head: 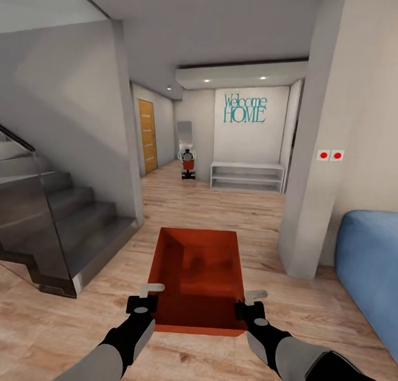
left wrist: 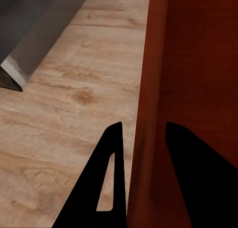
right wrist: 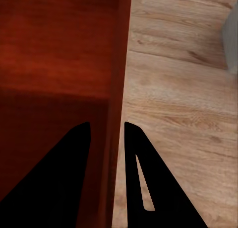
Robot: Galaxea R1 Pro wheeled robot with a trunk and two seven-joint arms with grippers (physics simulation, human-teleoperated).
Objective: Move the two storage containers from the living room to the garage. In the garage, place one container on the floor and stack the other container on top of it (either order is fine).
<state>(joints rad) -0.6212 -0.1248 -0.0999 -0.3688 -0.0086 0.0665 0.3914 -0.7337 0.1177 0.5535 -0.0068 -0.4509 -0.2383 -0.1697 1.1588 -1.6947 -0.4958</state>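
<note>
Orange-red rectangular open-top storage bin (head: 197, 278) carried in front of robot over light wood plank floor (head: 210, 204), long axis pointing ahead down hallway. Left gripper (head: 145, 296) fingers clamp bin's left wall, right gripper (head: 250, 302) fingers clamp right wall, wall between each pair, both arms equally near. Grey stairs (head: 61, 220) left, blue sofa (head: 367, 270) right

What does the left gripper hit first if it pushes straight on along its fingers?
Likely the wood plank floor: the left gripper already straddles the storage container wall, pointing downward. Depth is unclear.
</note>
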